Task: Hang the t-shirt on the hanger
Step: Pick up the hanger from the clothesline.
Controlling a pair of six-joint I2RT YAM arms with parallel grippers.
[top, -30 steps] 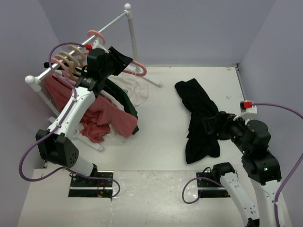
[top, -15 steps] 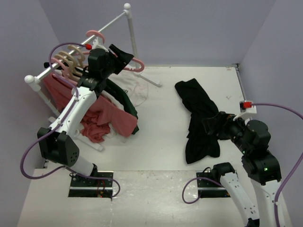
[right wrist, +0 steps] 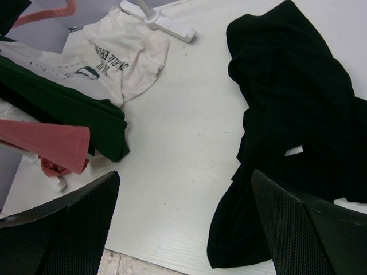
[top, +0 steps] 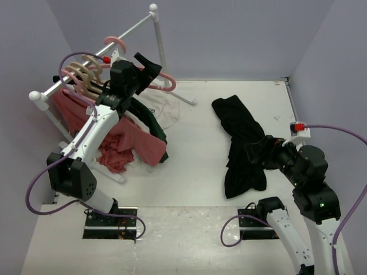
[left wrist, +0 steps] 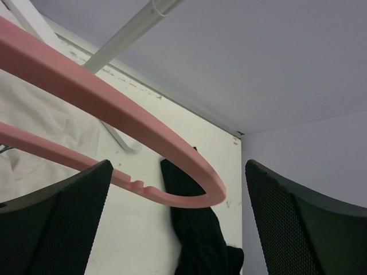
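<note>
Two arms are working apart in the overhead view. The left gripper is reaching up beside the rack, at the pink hanger. The right gripper is hovering at the edge of the black t-shirt, which is lying crumpled on the table, well apart from the hanger.

In the left wrist view the fingers are standing wide, with the hanger's frame passing between them ungripped.

In the right wrist view the fingers are likewise gaping and holding nothing, with the t-shirt lying just beside them.

Judgement: fetching the hanger appears to be the step in hand. The next move calls for closing the left jaws on its frame and bringing it toward the t-shirt.
</note>
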